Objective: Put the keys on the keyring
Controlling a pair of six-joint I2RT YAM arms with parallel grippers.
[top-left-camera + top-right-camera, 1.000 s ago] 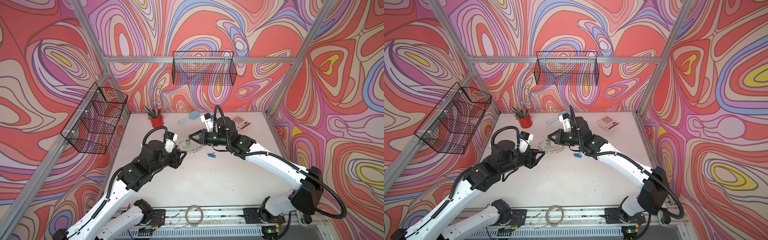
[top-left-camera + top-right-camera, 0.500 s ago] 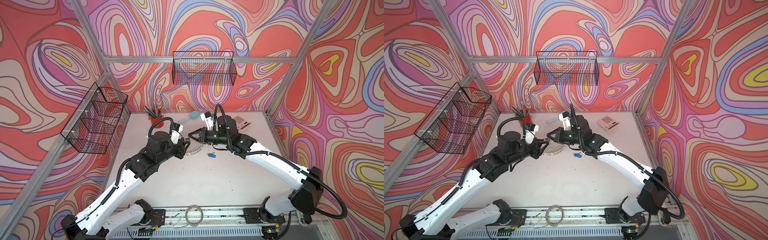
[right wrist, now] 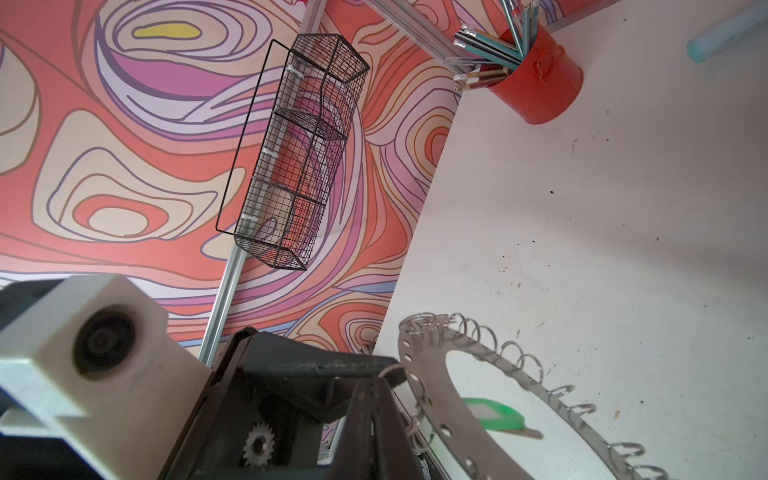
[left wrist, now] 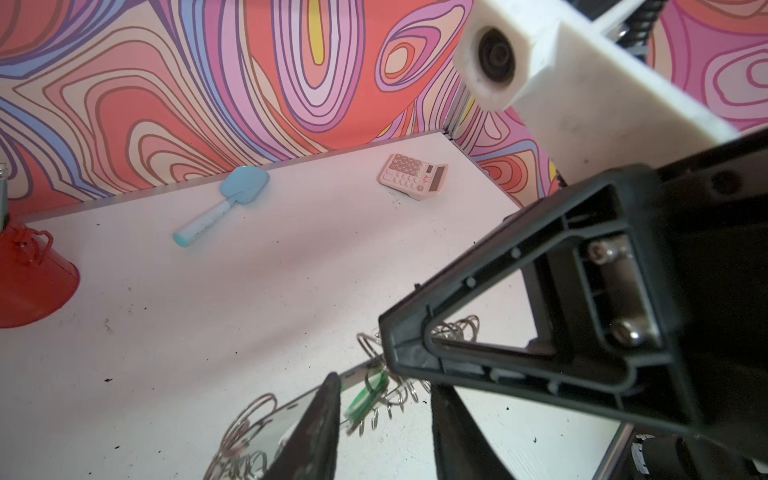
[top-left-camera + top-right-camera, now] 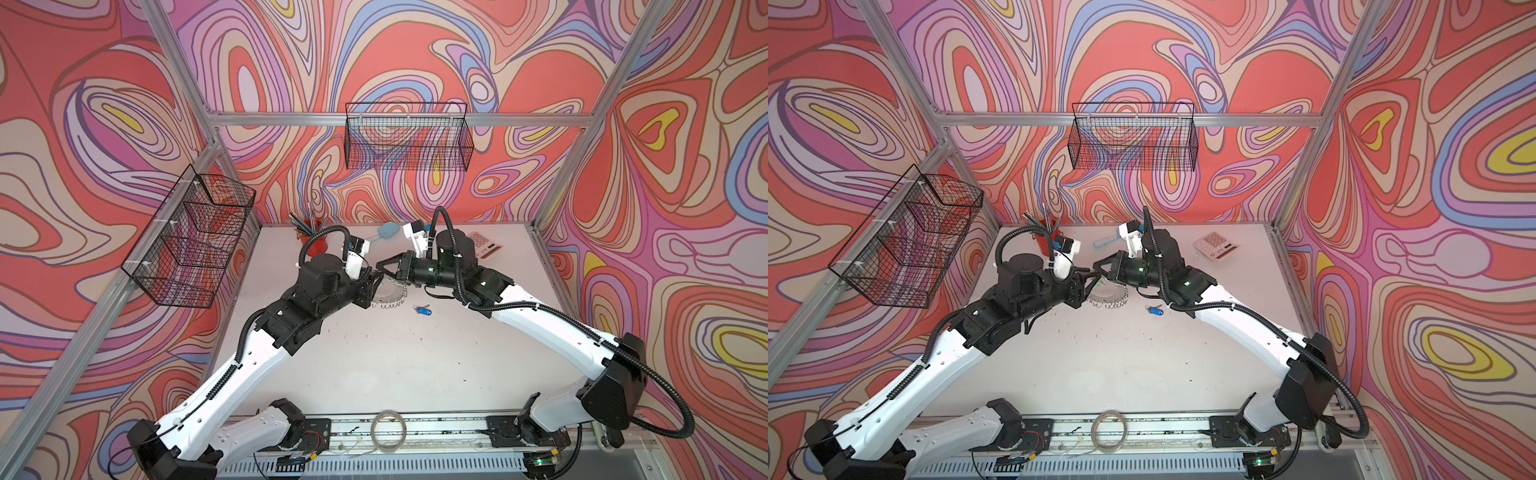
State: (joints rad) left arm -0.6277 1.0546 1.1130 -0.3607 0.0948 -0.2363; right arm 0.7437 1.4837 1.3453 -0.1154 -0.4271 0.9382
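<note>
While right gripper (image 3: 380, 380) is pinching ring-fringed grey metal keyring (image 3: 424, 357),
left gripper (image 4: 386, 386) is hanging unclenched around green-tagged small key (image 4: 368, 395) inside it.

Above the desk (image 5: 374, 365) the keyring (image 5: 390, 294) is held mid-back, a second key (image 3: 494, 413) inside its hole. From it: tagged key (image 5: 424, 309) at four o'clock, pencil cup (image 5: 318, 248) at ten, scoop (image 5: 388, 230) at twelve, calculator (image 5: 488, 247) at two, plain hoop (image 5: 388, 430) at six on the front rail (image 5: 449, 428).
</note>
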